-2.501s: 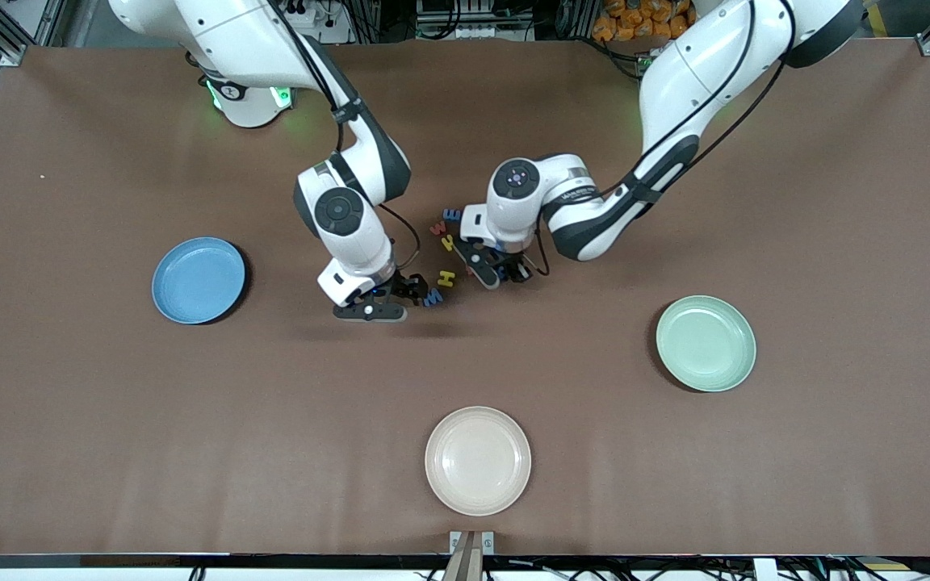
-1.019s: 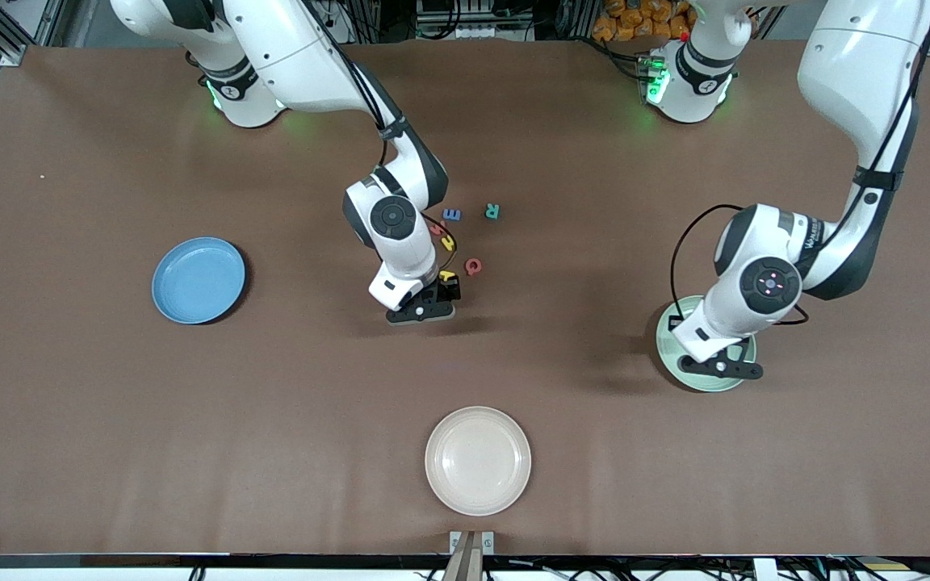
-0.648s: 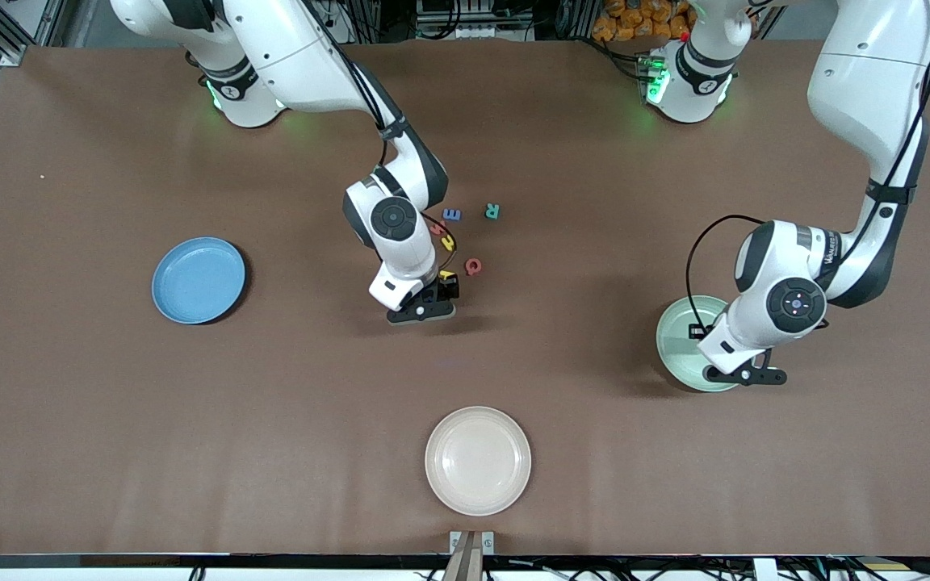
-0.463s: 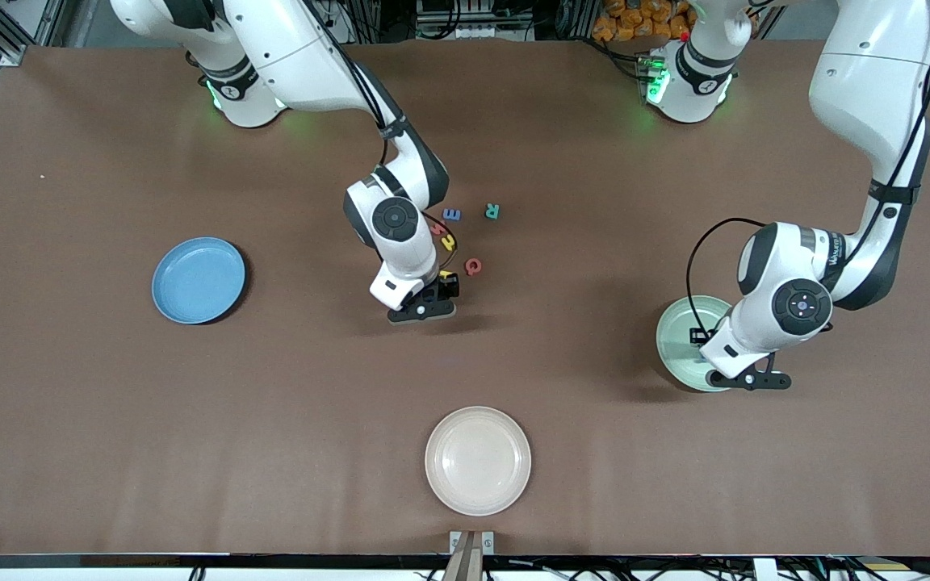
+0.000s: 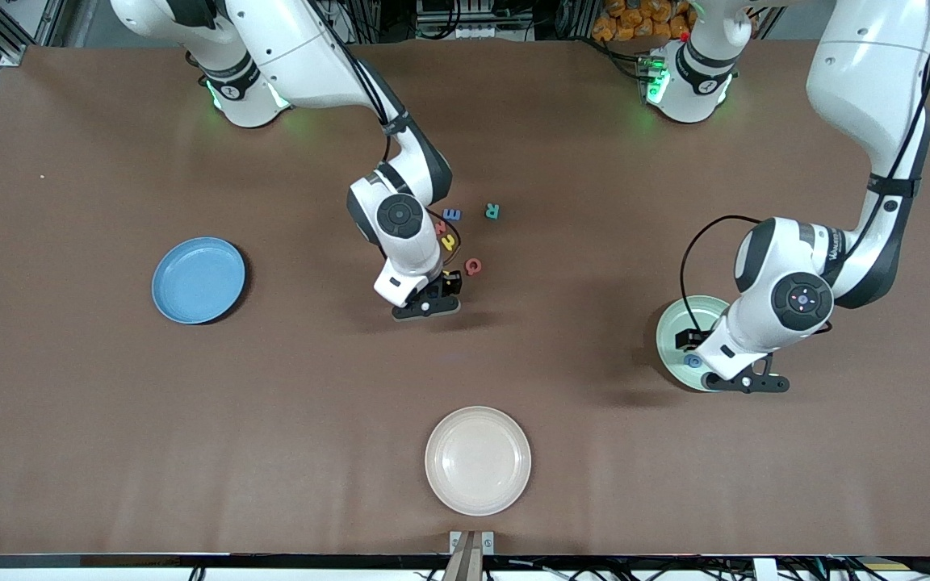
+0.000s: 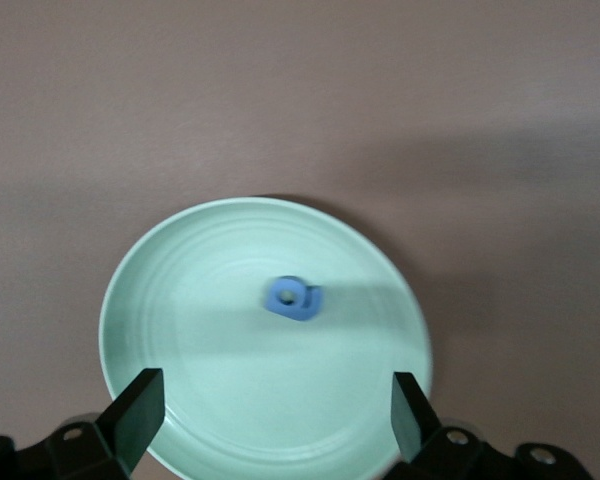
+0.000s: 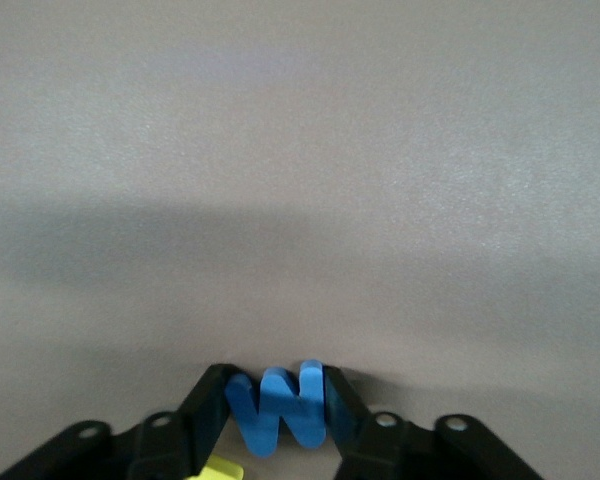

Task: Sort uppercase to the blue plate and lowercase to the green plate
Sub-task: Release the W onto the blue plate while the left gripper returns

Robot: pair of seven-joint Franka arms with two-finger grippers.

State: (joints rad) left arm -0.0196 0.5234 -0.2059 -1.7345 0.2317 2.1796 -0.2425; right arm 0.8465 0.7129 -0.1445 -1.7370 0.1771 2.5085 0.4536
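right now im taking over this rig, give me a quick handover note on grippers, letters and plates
Left gripper: open over the green plate, holding nothing.
Right gripper: shut on the blue W, low at the letter cluster mid-table.
Done: one small blue letter lies in the green plate.
Blue plate: no letters in it.
On the table near the right gripper: teal R, a round red letter, a blue m or turned E, two more letters partly hidden by the arm.
Left: carry the W to the blue plate, then sort the rest.

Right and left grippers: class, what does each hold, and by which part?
Right gripper pinches the blue W by its two outer sides. Left gripper holds nothing, open over the green plate.
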